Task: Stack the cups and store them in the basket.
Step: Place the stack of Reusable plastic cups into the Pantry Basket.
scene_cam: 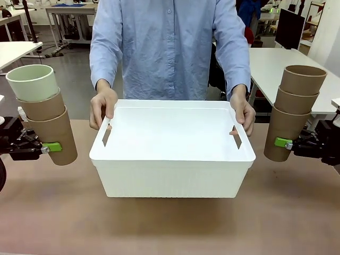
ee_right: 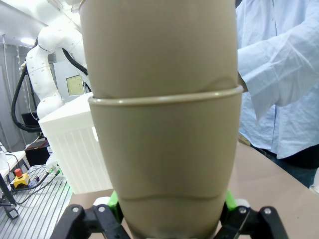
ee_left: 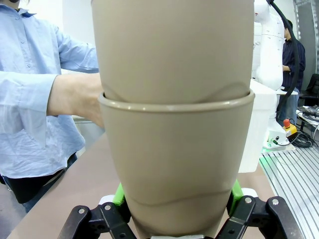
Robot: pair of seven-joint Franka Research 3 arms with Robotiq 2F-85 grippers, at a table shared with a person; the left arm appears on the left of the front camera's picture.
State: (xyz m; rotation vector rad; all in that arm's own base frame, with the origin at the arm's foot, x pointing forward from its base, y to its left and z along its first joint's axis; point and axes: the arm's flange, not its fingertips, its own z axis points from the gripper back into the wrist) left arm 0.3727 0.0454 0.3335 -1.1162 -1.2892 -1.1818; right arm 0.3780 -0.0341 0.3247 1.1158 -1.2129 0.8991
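The white basket (scene_cam: 170, 175) is in the air over mid-table, and a person's hands (scene_cam: 102, 106) hold its far corners. At the table's left, my left gripper (scene_cam: 53, 147) is shut on the bottom cup of a tilted stack of cups (scene_cam: 50, 125): two brown ones with a mint-green cup (scene_cam: 33, 82) on top. The left wrist view has the brown cups (ee_left: 174, 99) between the green pads (ee_left: 118, 194) of that gripper (ee_left: 177, 199). On the right, my right gripper (scene_cam: 280, 143) is shut on a stack of three brown cups (scene_cam: 295, 111). The right wrist view shows those cups (ee_right: 164, 109) in its gripper (ee_right: 172, 204), the basket (ee_right: 75, 149) behind.
Bare brown tabletop (scene_cam: 170, 228) lies in front of the basket and beside it. The person in a blue shirt (scene_cam: 170, 48) stands at the far edge. White tables (scene_cam: 276, 64) stand behind.
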